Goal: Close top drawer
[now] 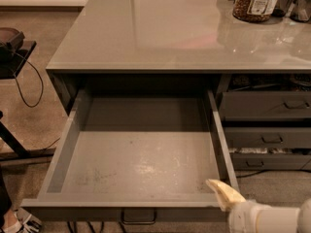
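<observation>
The top drawer [141, 159] is wide, deep and grey, and it stands pulled far out from under the counter. Its scuffed floor is bare. Its small metal loop handle [138, 218] shows at the bottom edge of the flat front. My gripper [224, 212] is at the drawer's front right corner, low in the camera view. One cream finger [223, 193] rises over the front rim near the right wall. The other finger is below the picture's edge. The fingers stand spread apart and hold nothing.
The grey glossy countertop [184, 28] lies above the drawer, with a jar of nuts [255, 1] at its back right. Narrower grey drawers [267, 106] stack to the right. A black stand [14, 47] with a cable is at the left. A shoe [19, 222] is at the bottom left.
</observation>
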Controlling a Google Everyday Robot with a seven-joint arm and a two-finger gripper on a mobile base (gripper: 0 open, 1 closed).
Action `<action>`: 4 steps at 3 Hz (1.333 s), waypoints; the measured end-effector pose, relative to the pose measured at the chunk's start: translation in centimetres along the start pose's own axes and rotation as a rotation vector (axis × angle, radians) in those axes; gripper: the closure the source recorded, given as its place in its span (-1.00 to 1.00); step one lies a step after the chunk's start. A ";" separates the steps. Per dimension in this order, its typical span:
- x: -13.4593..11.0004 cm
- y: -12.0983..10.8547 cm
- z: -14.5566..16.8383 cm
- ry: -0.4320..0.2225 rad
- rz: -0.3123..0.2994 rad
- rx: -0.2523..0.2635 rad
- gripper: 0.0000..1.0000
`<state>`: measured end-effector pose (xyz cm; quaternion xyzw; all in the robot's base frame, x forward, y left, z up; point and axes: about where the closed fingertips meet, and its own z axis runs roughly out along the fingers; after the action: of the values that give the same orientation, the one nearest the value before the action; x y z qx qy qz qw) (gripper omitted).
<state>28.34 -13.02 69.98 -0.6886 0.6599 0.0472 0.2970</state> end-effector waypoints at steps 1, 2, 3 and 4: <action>1.8 1.6 -1.6 0.104 0.006 0.016 -1.00; 2.3 3.4 -2.2 0.139 -0.062 -0.051 -1.00; 2.3 5.8 -2.6 0.157 -0.133 -0.151 -1.00; 1.8 7.9 -2.5 0.158 -0.179 -0.232 -1.00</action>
<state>20.37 -15.39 68.53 -0.7760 0.6071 0.0424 0.1658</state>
